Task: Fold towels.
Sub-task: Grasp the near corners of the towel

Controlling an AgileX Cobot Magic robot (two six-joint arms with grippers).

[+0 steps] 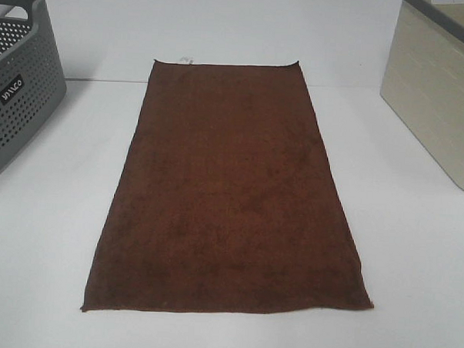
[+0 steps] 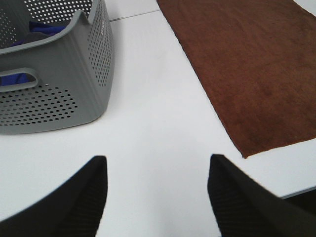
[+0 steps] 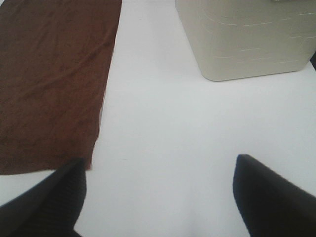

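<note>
A dark reddish-brown towel [image 1: 231, 197] lies flat and spread out in the middle of the white table, long side running away from me, with a small white tag [image 1: 185, 61] at its far short edge. No gripper shows in the exterior high view. In the left wrist view my left gripper [image 2: 155, 170] is open over bare table, with the towel's [image 2: 256, 74] near corner off to one side. In the right wrist view my right gripper [image 3: 158, 170] is open over bare table, one finger [image 3: 49, 197] close to the towel's [image 3: 52, 84] near corner.
A grey perforated basket [image 1: 20, 95] stands at the far left; the left wrist view [image 2: 54, 84] shows blue cloth [image 2: 42, 27] inside it. A beige bin [image 1: 435, 98] with a grey rim stands at the far right, also in the right wrist view [image 3: 247, 39].
</note>
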